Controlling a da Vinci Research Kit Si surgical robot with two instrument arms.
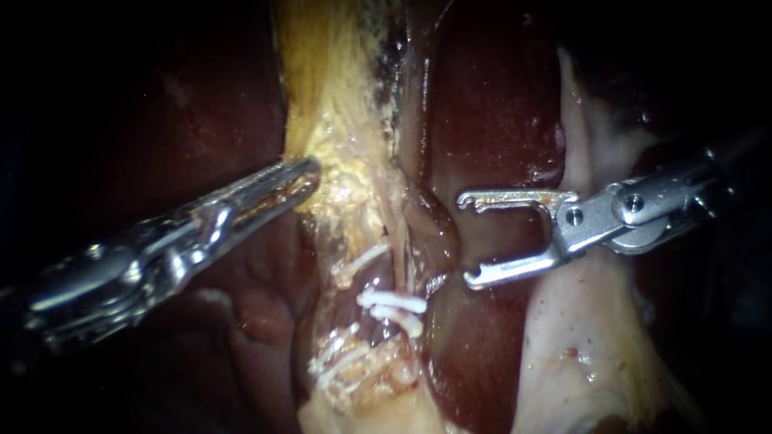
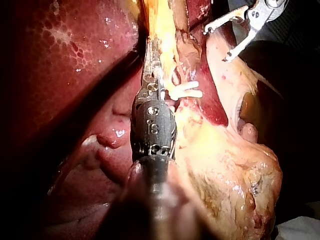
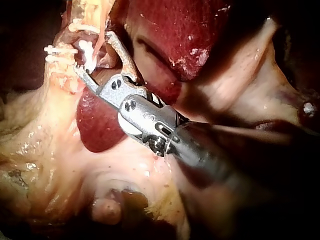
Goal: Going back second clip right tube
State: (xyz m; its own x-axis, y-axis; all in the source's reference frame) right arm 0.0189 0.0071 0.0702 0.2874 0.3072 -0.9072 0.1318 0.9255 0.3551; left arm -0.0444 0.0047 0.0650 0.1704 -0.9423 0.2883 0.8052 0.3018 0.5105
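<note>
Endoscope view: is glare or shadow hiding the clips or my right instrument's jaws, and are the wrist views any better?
Endoscope view: centre well lit, clips and the right instrument with its open jaws free of glare; edges dark, swallowing the shaft of the right instrument. Left wrist view: wet glints on the liver, clips lit. Right wrist view: clips lit, shaft in shadow.

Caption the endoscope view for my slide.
Open-jawed right instrument hovers beside white clips; left instrument touches yellow tissue.
</note>
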